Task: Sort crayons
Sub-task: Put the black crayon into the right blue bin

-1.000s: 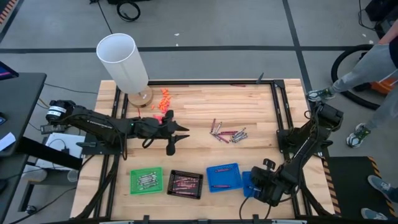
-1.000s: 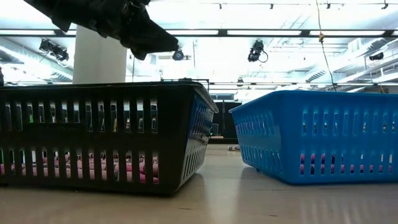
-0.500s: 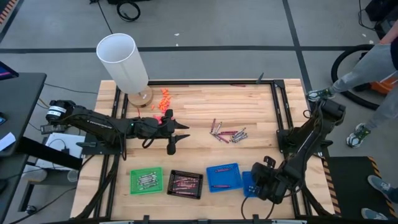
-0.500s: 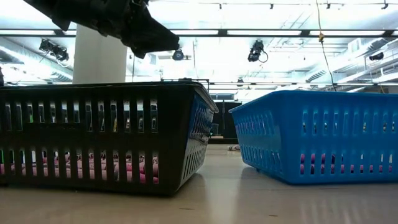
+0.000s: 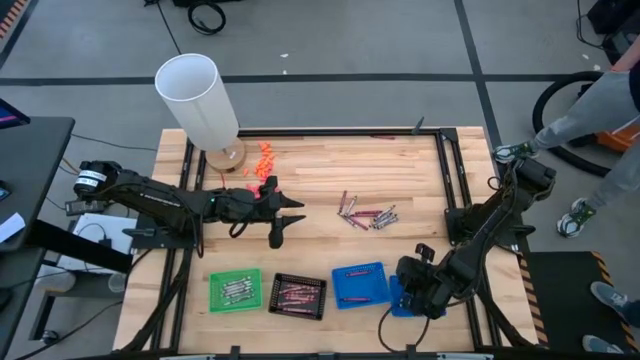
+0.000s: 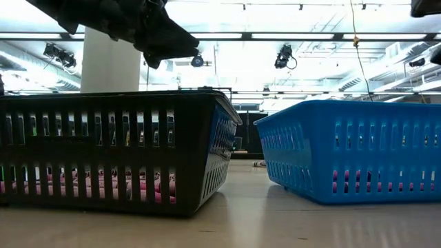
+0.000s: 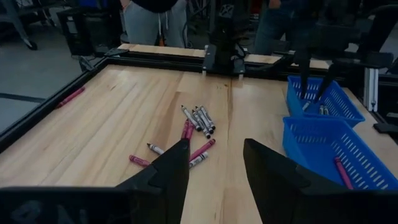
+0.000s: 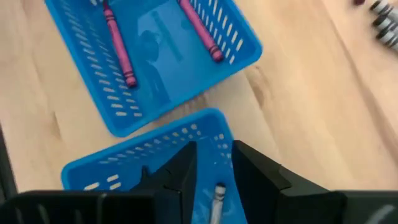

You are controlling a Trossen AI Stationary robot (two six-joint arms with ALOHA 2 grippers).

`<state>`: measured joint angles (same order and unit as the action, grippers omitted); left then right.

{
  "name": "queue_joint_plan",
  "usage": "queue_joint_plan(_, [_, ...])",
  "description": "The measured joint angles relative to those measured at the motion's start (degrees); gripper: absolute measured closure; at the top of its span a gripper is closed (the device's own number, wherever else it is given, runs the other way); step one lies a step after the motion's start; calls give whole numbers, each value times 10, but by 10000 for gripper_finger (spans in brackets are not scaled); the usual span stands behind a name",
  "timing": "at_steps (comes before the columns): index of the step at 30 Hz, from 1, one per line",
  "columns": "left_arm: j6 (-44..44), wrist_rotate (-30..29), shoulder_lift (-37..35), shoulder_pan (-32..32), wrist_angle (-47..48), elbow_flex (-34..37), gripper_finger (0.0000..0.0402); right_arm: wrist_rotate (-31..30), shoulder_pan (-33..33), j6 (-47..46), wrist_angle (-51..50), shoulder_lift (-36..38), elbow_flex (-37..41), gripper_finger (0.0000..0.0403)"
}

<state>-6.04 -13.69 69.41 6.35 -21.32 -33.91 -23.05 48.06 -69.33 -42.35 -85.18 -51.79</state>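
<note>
A loose pile of maroon, pink and silver crayons [image 5: 365,214] lies on the wooden table [image 5: 330,170] right of centre; the left wrist view shows the pile [image 7: 196,124] too. My left gripper [image 5: 285,218] hangs open above the table, left of the pile, pointing toward it [image 7: 214,158]. My right gripper [image 5: 413,285] stands open over the blue tray [image 8: 155,168] at the near right. A silver crayon [image 8: 217,198] lies in that tray below its fingers. The other blue tray [image 8: 155,56] beside it holds two pink crayons.
A green tray [image 5: 235,290] and a black tray [image 5: 298,295] holding crayons sit along the near edge. A white cylinder [image 5: 200,95] and orange pieces [image 5: 265,160] stand at the far left. One crayon [image 7: 71,96] lies by the far rail. A person [image 5: 600,100] stands at the right.
My right gripper has risen and moved toward the table's left and far side, staying over the right-hand blue tray; its arm now shows at the top right of the low view.
</note>
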Motion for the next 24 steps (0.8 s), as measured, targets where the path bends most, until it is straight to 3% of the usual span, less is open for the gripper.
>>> queue_joint_plan(12, [12,0,0,0,-42,0,240,-20,-131,119,6,43,5,304])
queue_joint_plan(18, [119,0,16,3,-180,1,239,-50,-226,121,3,44,41,303])
queue_joint_plan(24, [212,0,53,2,-320,0,239,22,-323,205,7,37,71,290])
